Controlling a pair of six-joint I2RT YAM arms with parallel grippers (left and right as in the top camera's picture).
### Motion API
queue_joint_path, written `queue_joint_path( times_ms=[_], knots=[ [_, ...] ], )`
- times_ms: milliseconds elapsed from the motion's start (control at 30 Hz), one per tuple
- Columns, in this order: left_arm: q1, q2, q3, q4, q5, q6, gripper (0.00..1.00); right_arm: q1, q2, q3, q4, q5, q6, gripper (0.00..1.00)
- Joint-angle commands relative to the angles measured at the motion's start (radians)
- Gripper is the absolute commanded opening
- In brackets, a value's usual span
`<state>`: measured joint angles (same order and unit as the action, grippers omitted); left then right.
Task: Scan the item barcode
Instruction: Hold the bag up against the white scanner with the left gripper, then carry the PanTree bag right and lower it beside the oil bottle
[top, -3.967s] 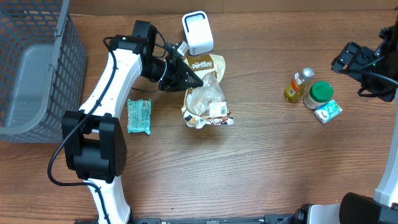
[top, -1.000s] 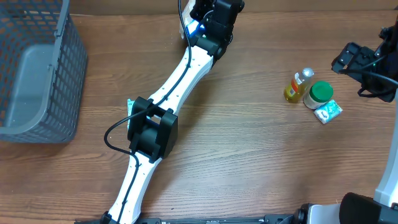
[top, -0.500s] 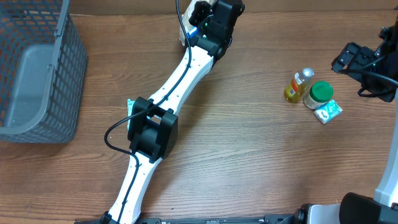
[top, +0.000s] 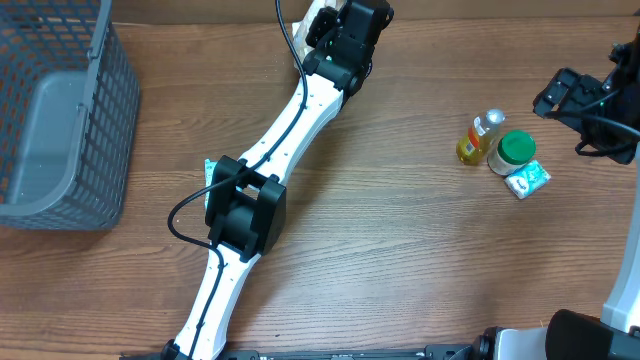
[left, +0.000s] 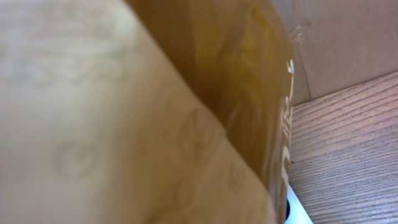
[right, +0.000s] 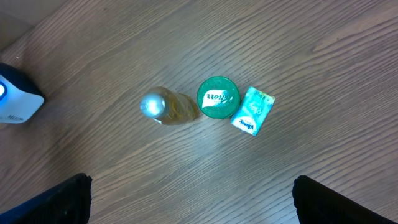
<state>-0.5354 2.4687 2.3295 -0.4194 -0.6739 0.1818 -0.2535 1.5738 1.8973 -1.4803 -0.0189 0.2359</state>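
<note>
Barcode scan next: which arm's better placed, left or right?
Left. The left gripper holds the snack bag right at the scanner. The right gripper hangs open and empty over the bottle, jar and packet.

bag (left: 155, 124): blurred, fills left wrist view | scanner (right: 17, 96): cut by edge | teal packet (top: 208, 172): mostly under arm
</note>
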Motion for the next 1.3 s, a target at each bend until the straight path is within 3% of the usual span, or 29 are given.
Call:
queue_joint_path(
  times_ms=[0,133,300,467,600,733,967,1267],
  knots=[
    [0.0,0.013,-0.004,0.013,-0.034,-0.033,0.04,-0.001,-0.011,0.02,0.005,0.006,0.003,1.0],
    [-0.001,-0.002,-0.004,0.054,-0.143,-0.033,0.04,-0.001,-0.011,0.02,0.005,0.006,0.003,1.0],
    [-0.001,-0.084,-0.003,0.05,-0.128,-0.061,0.04,-0.001,-0.011,0.02,0.005,0.006,0.003,1.0],
    [0.002,-0.239,-0.003,-0.101,0.1,-0.207,0.04,-0.001,-0.011,0.02,0.005,0.006,0.003,1.0],
    [0.013,-0.354,-0.003,-0.299,0.279,-0.36,0.04,-0.001,-0.011,0.02,0.005,0.006,0.003,1.0],
    [0.015,-0.417,-0.003,-0.52,0.41,-0.435,0.04,-0.002,-0.011,0.02,0.005,0.006,0.003,1.0],
    [0.013,-0.388,-0.005,-0.851,0.61,-0.564,0.04,-0.001,-0.011,0.02,0.005,0.006,0.003,1.0],
    [-0.008,-0.219,-0.005,-0.96,0.94,-0.61,0.04,-0.001,-0.011,0.02,0.005,0.006,0.003,1.0]
  ],
)
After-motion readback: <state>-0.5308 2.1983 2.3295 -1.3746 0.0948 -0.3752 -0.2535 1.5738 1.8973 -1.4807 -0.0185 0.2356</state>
